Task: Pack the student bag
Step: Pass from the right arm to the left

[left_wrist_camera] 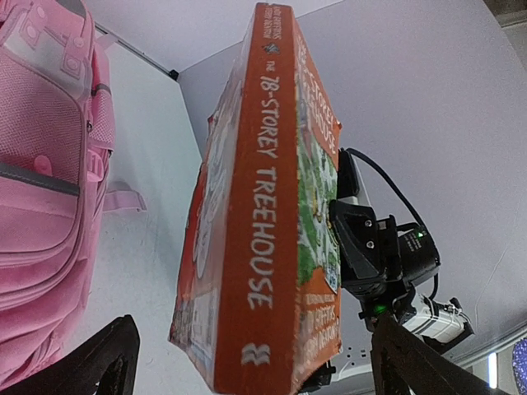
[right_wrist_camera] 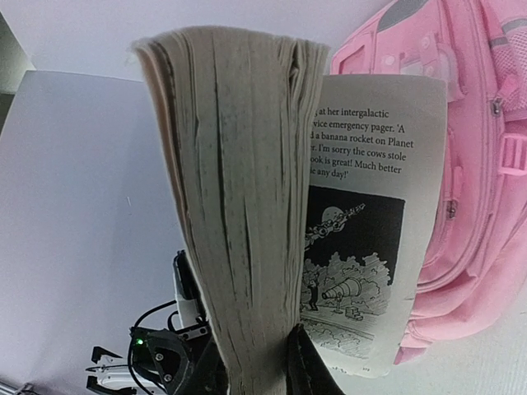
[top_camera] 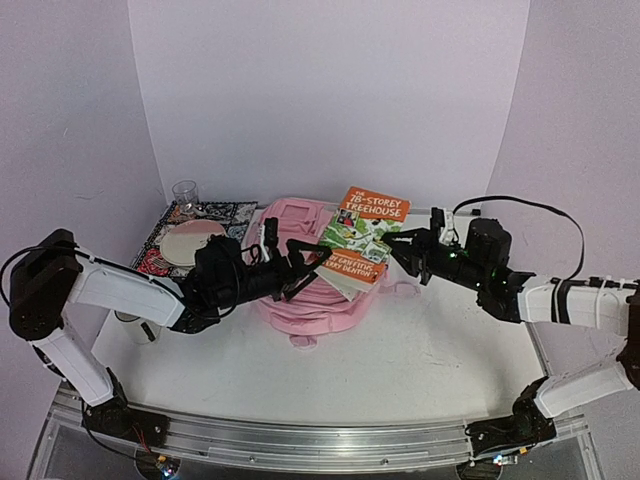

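Note:
The student bag (top_camera: 297,305), a pale-pink backpack, lies in the middle of the table; it also shows in the left wrist view (left_wrist_camera: 41,164) and the right wrist view (right_wrist_camera: 486,164). An orange book, "The 78-Storey Treehouse" (top_camera: 367,228), is held tilted above the bag's right side. My right gripper (top_camera: 397,250) is shut on the book's page edge (right_wrist_camera: 239,206), with one loose page splayed outside its finger (right_wrist_camera: 306,362). My left gripper (top_camera: 312,270) is open at the book's left side. Its fingers (left_wrist_camera: 111,358) stand wide on either side of the spine (left_wrist_camera: 263,206), apart from it.
A patterned mat (top_camera: 228,212) at the back left carries a round plate (top_camera: 190,241) and a clear glass (top_camera: 185,194). A white cup-like object (top_camera: 136,326) sits under my left arm. White walls close in the table at the back and sides.

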Controlling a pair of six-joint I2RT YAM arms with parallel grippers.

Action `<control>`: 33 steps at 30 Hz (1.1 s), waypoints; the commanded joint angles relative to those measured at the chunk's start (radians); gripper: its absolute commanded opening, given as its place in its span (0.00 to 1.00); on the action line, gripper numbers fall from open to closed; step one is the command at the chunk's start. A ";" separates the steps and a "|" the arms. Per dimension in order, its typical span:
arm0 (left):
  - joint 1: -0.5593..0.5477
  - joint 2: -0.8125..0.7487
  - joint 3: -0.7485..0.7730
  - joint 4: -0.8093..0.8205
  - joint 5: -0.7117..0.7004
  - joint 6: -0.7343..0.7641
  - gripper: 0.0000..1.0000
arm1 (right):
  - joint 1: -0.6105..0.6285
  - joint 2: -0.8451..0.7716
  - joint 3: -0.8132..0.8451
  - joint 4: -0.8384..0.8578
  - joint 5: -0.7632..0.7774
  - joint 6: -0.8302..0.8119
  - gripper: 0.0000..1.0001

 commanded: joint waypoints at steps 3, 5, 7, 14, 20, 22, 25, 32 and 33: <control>-0.006 0.066 0.050 0.092 -0.044 -0.029 0.99 | 0.060 0.057 0.141 0.272 0.001 0.034 0.00; -0.006 0.072 0.054 0.109 -0.041 -0.030 0.97 | 0.076 0.085 0.153 0.287 0.001 0.039 0.00; -0.006 0.069 0.054 0.138 -0.026 -0.030 0.93 | 0.088 0.114 0.158 0.304 0.002 0.038 0.00; -0.007 0.030 -0.015 0.255 -0.010 -0.083 0.61 | 0.116 0.184 0.159 0.295 0.031 -0.001 0.00; -0.006 -0.030 -0.095 0.297 -0.045 -0.121 0.28 | 0.119 0.233 0.175 0.254 0.017 -0.083 0.14; -0.004 -0.054 -0.121 0.297 -0.065 -0.120 0.18 | 0.119 0.244 0.183 0.223 0.005 -0.129 0.27; 0.008 -0.102 -0.164 0.298 -0.091 -0.114 0.04 | 0.118 0.251 0.198 0.155 0.000 -0.224 0.49; 0.129 -0.205 -0.279 0.294 -0.059 -0.130 0.00 | 0.117 0.256 0.330 -0.165 0.004 -0.667 0.84; 0.151 -0.220 -0.294 0.292 -0.043 -0.135 0.00 | 0.117 0.263 0.359 -0.224 0.000 -0.736 0.85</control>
